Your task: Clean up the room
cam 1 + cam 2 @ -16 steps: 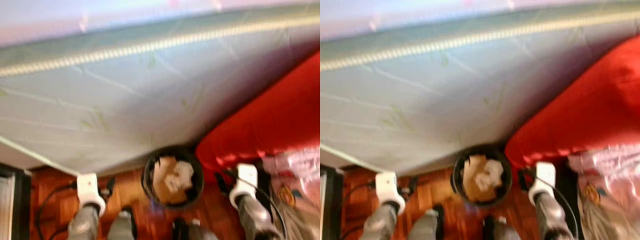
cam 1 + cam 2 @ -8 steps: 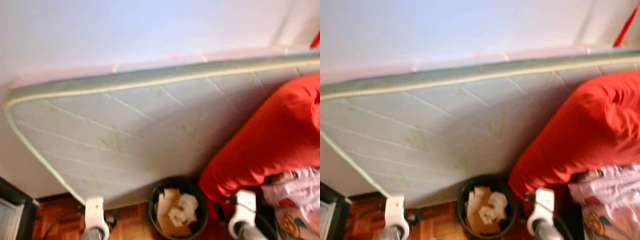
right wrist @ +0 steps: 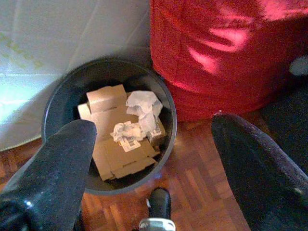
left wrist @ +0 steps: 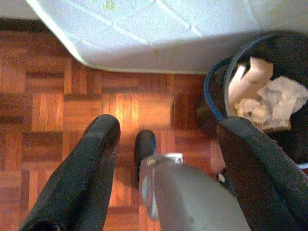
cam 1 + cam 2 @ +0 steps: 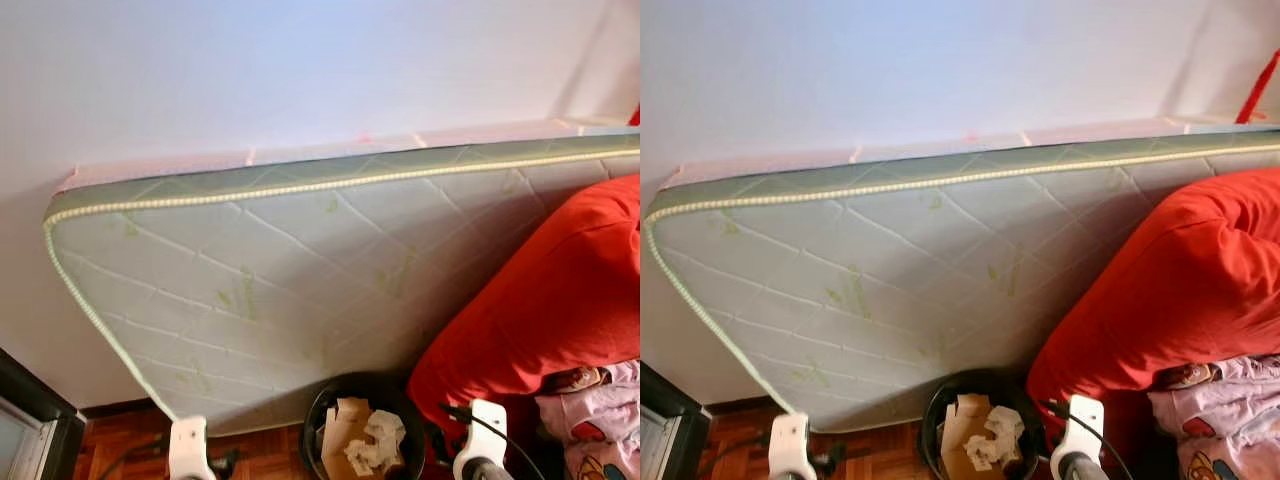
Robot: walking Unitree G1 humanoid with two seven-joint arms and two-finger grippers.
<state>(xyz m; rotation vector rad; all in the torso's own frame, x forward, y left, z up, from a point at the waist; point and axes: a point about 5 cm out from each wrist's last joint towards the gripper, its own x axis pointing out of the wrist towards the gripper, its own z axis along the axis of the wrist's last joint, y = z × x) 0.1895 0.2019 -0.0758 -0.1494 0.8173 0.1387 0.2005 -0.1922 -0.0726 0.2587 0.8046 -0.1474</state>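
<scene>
Left gripper (image 4: 166, 144): held low over the reddish-brown parquet floor (image 4: 53, 106); its jaws were spread wide apart, with nothing between them.
Right gripper (image 3: 149, 159): held beside the round black waste bin (image 3: 163, 103); its jaws were likewise spread, with nothing gripped.
Waste bin: stood on the parquet, just in front of the mattress and right beside the red bundle; flattened brown cardboard (image 3: 108, 149) and crumpled white paper (image 3: 144, 106) were seen lying inside it.
Red fabric bundle (image 5: 560, 300): a large red cushion-like mass was seen on the robot's right, resting against the mattress face.
Pink printed cloth (image 5: 605, 420): lay at the far right, below the red bundle.
Pale green quilted mattress (image 5: 290, 270): stood on its long edge, leaned against the white wall (image 5: 280, 70).
Dark frame (image 5: 30, 415): seen at the far left by the floor; what it belonged to could not be told.
</scene>
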